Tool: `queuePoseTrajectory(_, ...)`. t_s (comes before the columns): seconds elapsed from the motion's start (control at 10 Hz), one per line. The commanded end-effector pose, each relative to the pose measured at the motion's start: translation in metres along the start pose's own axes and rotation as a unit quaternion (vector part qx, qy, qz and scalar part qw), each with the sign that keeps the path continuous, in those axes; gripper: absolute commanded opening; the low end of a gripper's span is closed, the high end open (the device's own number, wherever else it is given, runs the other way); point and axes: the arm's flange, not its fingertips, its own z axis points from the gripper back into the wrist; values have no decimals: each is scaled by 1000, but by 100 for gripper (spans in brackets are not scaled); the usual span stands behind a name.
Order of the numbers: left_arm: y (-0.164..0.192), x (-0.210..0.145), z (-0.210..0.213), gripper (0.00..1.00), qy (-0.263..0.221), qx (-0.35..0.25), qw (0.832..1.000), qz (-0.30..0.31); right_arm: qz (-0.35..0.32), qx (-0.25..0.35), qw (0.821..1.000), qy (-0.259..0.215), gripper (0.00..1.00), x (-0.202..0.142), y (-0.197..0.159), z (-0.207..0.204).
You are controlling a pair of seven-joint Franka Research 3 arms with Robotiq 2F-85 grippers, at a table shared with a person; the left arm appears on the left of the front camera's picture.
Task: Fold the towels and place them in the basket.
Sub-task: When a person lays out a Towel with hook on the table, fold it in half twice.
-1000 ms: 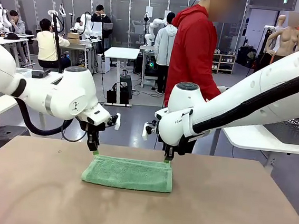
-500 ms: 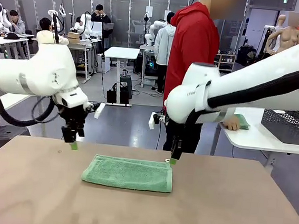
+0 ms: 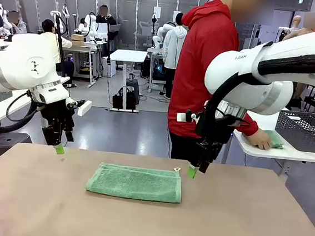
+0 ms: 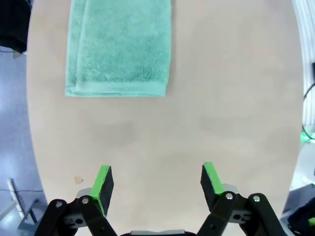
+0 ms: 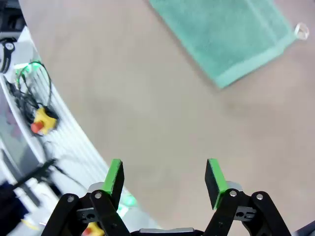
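We see the mint green towel [image 3: 135, 183] lying folded in a flat rectangle near the middle of the brown table [image 3: 247, 232], with its small loop [image 3: 177, 169] at the far right corner. Our left tool [image 4: 156, 172] hangs above bare table off the towel's left end, pads spread and holding nothing. Our right tool [image 5: 164, 164] hangs just off the loop corner, likewise spread and empty. We judge that both stand clear so the fold lies undisturbed and either can come in for the pickup. The wire-mesh basket [image 3: 307, 129] sits on the white side table [image 3: 288, 153] at the far right, well apart from the towel, so a carry across is not yet done. There the person's hand [image 3: 259, 140] rests on a green folded cloth [image 3: 277, 139] near the basket, perhaps to steady it.
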Motion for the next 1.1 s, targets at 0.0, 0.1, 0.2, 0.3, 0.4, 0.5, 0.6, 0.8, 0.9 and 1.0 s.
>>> queuePoseTrajectory(0.0,-5,-1,-4,89,-24,-7,1000,-15,-206,76,974,-61,82,-6,8,-1)
queuePoseTrajectory(0.1,-3,-3,-6,89,-48,-17,998,-26,-258,83,959,-79,82,-12,10,0)
queuePoseTrajectory(0.2,0,-8,-6,89,-105,-33,994,-27,-270,84,955,-89,82,-15,13,-1)
queuePoseTrajectory(0.3,4,-21,-5,89,-193,-49,980,-20,-221,77,968,-94,82,-16,16,-2)
queuePoseTrajectory(0.4,5,-29,-4,89,-239,-46,970,-16,-185,67,976,-94,82,-17,16,-2)
queuePoseTrajectory(0.5,5,-43,-4,89,-296,-49,954,-12,-233,84,967,-55,82,-12,3,2)
queuePoseTrajectory(0.6,3,-53,-5,89,-334,-49,941,-6,-233,84,967,-55,82,-12,3,2)
queuePoseTrajectory(0.8,1,-69,-7,89,-381,-35,924,14,-233,84,967,-55,82,-12,3,2)
queuePoseTrajectory(0.9,-2,-75,-8,89,-400,-24,916,20,-233,84,967,-55,82,-12,3,2)
queuePoseTrajectory(1.0,-2,-76,-10,89,-404,-21,914,22,-233,84,967,-55,82,-12,3,2)
